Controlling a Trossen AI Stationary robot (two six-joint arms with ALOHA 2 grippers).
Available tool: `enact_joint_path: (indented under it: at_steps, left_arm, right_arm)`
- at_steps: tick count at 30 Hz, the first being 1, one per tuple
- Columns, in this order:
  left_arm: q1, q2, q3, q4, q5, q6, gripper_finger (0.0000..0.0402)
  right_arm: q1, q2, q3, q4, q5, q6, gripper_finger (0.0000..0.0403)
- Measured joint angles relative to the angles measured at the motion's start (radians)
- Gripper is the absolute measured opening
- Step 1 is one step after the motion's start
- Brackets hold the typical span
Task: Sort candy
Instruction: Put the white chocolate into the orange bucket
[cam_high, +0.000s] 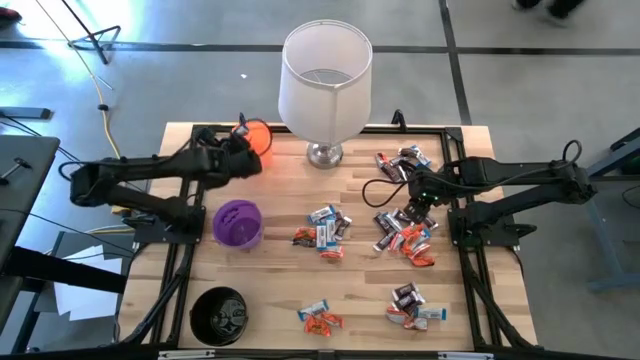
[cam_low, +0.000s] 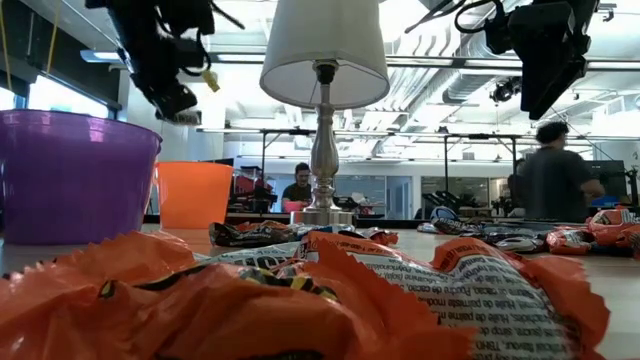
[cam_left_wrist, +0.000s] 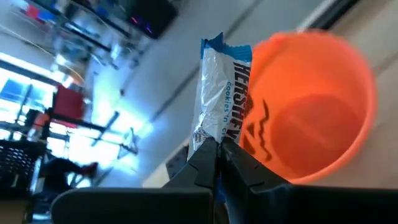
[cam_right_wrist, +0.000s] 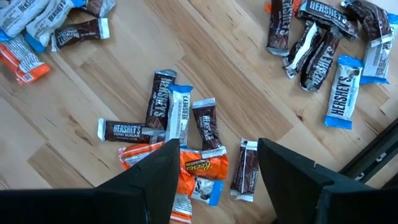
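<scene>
1. Silver-white-blue candy bar (cam_left_wrist: 219, 93) clamped upright between the left gripper (cam_left_wrist: 217, 163) fingers, just beside the orange cup (cam_left_wrist: 309, 109) rim.
2. Left gripper poised at the orange cup (cam_high: 257, 137), left of the lamp (cam_high: 325, 88) base.
3. Right gripper (cam_right_wrist: 214, 163) partly open, empty, hovering over a candy cluster (cam_right_wrist: 180, 134) right of the lamp.
4. More candy (cam_high: 322, 232) scattered across the wooden table (cam_high: 270, 285) in front of the lamp.
5. Purple cup (cam_high: 238, 223) and black cup (cam_high: 219, 315) standing left of the lamp, nearer the front edge.
</scene>
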Motion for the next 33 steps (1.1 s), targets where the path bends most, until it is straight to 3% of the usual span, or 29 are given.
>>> enact_joint_path:
  at_steps: [7, 10, 15, 21, 29, 31, 33]
  left_arm:
    - [0.17, 0.008, 0.0, 0.215, 0.31, 0.268, 0.0]
    - [0.223, 0.007, 0.0, 0.284, 0.397, 0.32, 0.0]
    - [0.302, 0.007, 0.0, 0.287, 0.424, 0.325, 0.0002]
    - [0.365, 0.007, 0.0, 0.281, 0.591, 0.329, 0.0027]
    - [0.375, 0.007, 0.0, 0.284, 0.615, 0.317, 0.0072]
    - [0.359, 0.006, 0.0, 0.283, 0.713, 0.254, 0.0078]
    - [0.329, 0.006, 0.0, 0.289, 0.879, 0.211, 0.008]
  right_arm:
    - [0.0, 0.0, 0.0, 0.007, 0.014, -0.008, 0.0211]
    - [0.0, 0.0, 0.0, 0.006, 0.014, -0.008, 0.0211]
    - [0.0, 0.0, 0.0, 0.006, 0.014, -0.008, 0.0211]
    - [0.0, 0.0, 0.0, 0.006, 0.013, -0.018, 0.0211]
    - [0.0, 0.0, 0.0, 0.006, 0.013, -0.018, 0.0211]
    - [0.0, 0.0, 0.0, 0.006, 0.013, -0.014, 0.0211]
    - [0.0, 0.0, 0.0, 0.006, 0.002, -0.008, 0.0211]
